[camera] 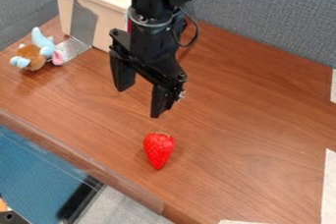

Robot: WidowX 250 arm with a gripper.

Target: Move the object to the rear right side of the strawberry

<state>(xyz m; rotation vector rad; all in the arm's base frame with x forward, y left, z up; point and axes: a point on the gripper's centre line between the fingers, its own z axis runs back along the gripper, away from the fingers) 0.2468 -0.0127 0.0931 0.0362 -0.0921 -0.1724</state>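
The black gripper (138,103) hangs over the wooden table in the upper middle of the view, its two fingers spread apart with nothing between them. A red strawberry (158,150) lies on the table below and slightly right of the gripper, its pointed end toward the front edge; the two are apart. At the left, a small plush toy (37,51) in light blue and brown, with a pink part, rests on the table. Which thing the task calls the object cannot be told.
A light wooden box (90,9) stands behind the arm at the upper left, with a silvery strip (72,48) at its foot. Grey partitions (263,12) border the back. The table's edge (85,157) runs along the lower left; white pieces (329,186) lie at the right.
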